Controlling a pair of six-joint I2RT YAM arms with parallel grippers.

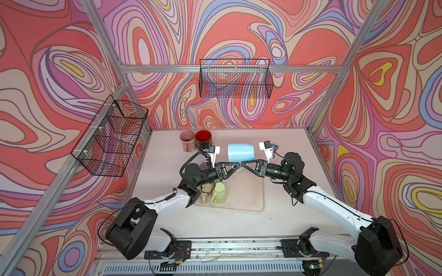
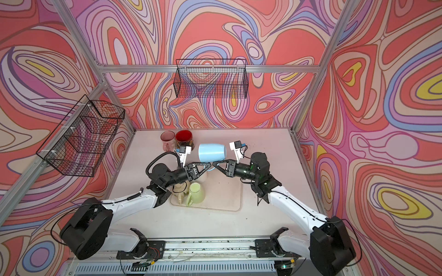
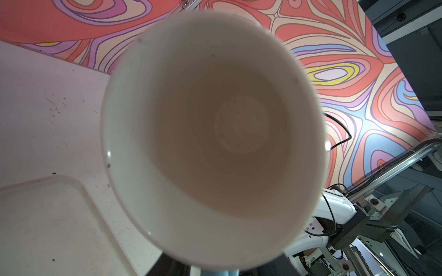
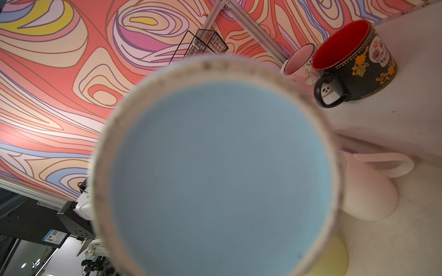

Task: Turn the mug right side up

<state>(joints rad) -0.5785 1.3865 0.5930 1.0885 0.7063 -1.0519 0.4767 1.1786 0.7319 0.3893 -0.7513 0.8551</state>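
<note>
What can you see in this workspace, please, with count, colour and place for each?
blue mug: one, light blue, held sideways in the air
pink mug: one, pink, back of the table
black mug: one, black with red inside, beside the pink mug
green mug: one, pale green, on the tray
cream mug: one, cream, on the tray under the left arm
white mug: one, white, by the green mug
tray: one, clear, middle of the table
back basket: one, black wire, back rail
side basket: one, black wire, left rail
left gripper: one, black, at the blue mug's handle
right gripper: one, black, shut on that handle
</note>
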